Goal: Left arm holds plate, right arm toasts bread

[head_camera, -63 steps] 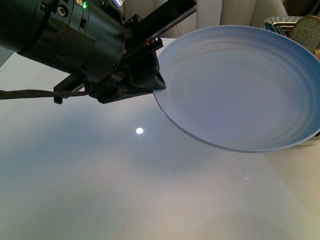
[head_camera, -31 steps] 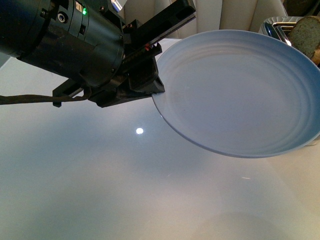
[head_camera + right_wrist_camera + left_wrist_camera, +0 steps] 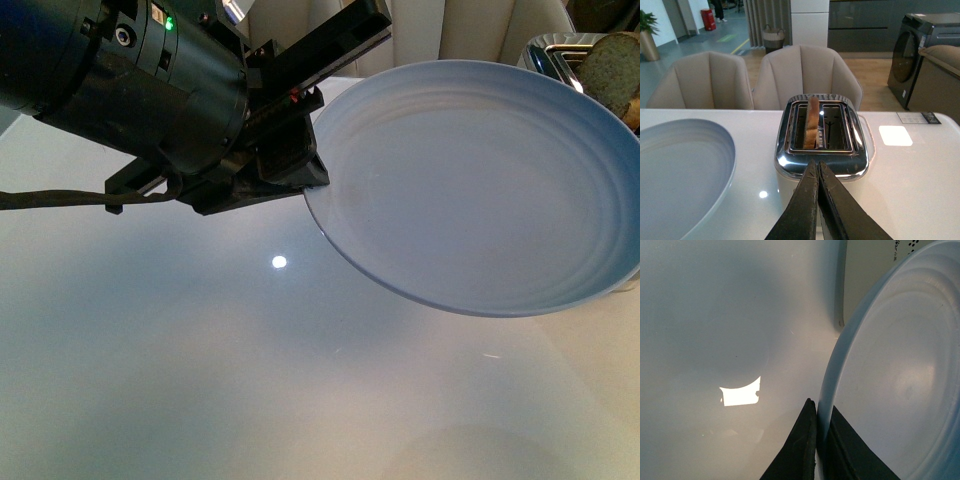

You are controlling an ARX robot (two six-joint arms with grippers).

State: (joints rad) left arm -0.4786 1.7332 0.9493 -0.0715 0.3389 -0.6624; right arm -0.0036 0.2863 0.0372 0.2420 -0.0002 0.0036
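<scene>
The pale-blue plate [image 3: 480,185] hangs tilted above the white table, held by its left rim. My left gripper [image 3: 305,165] is shut on that rim; in the left wrist view its two black jaws pinch the plate [image 3: 900,375] edge at the gripper [image 3: 819,412]. The bread [image 3: 811,122] stands upright in the left slot of a chrome toaster [image 3: 821,150]; its top also peeks out as bread [image 3: 608,68] at the far right of the front view. My right gripper [image 3: 817,165] is shut and empty, just in front of the toaster. The plate [image 3: 680,175] lies to its left.
The glossy white table [image 3: 200,380] stretches below the plate. Beige chairs [image 3: 805,75] stand behind the table. A white label [image 3: 895,135] lies right of the toaster, and a dark appliance [image 3: 925,55] sits far back.
Over the last second the plate and left arm shifted slightly down and to the left, showing more of the toaster top; since half a second ago nothing has moved.
</scene>
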